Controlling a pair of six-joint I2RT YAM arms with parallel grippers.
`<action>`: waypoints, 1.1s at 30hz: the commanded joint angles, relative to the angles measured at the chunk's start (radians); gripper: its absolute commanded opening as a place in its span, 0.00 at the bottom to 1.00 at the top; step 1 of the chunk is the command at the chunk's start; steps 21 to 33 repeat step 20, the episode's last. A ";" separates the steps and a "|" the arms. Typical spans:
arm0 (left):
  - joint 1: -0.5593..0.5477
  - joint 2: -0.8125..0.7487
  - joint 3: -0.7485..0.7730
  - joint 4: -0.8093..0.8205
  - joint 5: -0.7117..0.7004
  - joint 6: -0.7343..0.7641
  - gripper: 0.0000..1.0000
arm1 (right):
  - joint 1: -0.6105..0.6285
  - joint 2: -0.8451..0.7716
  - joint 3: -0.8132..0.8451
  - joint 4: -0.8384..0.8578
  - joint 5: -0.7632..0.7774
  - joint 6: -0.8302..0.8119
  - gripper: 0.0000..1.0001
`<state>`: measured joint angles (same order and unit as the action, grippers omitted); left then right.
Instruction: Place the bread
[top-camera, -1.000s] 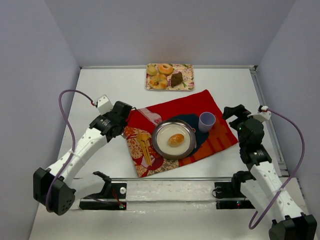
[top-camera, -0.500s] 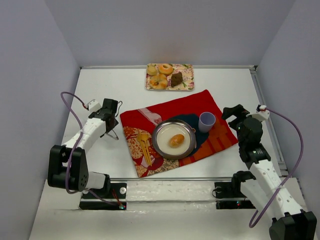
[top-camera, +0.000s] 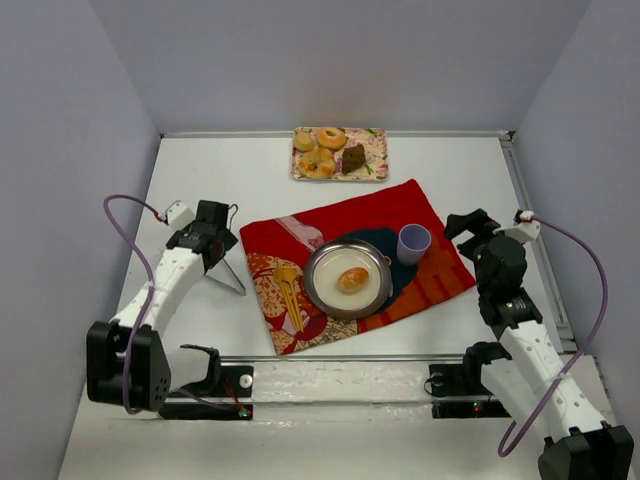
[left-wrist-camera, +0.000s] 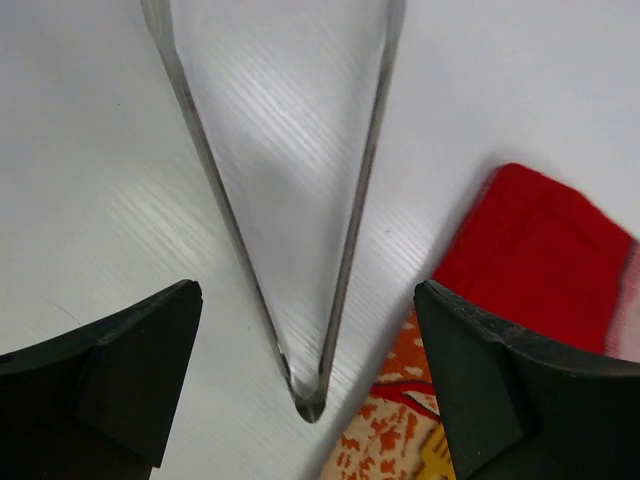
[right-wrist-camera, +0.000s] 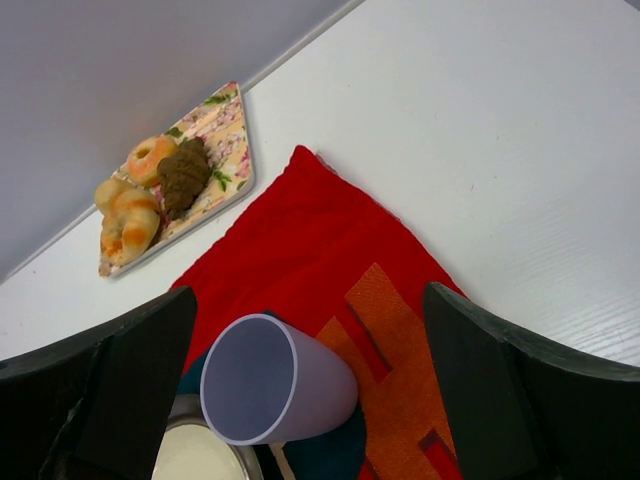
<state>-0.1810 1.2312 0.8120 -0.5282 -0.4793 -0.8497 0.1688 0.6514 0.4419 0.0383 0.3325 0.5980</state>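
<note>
Bread (top-camera: 352, 279) lies on round metal plate (top-camera: 324, 291).

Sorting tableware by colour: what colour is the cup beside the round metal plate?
The plastic cup is pale lilac, clearest in the right wrist view.

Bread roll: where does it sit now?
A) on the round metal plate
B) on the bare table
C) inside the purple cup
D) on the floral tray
A: the top view shows the bread roll lying in the middle of the round metal plate.
</note>
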 joint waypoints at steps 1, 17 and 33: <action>-0.066 -0.256 0.085 0.032 -0.002 0.014 0.99 | -0.003 -0.015 0.008 0.042 0.026 -0.012 1.00; -0.109 -0.685 -0.088 0.293 0.082 0.132 0.99 | -0.003 -0.104 0.104 -0.152 -0.007 0.008 1.00; -0.109 -0.668 -0.102 0.298 0.070 0.133 0.99 | -0.003 -0.134 0.110 -0.175 -0.006 0.005 1.00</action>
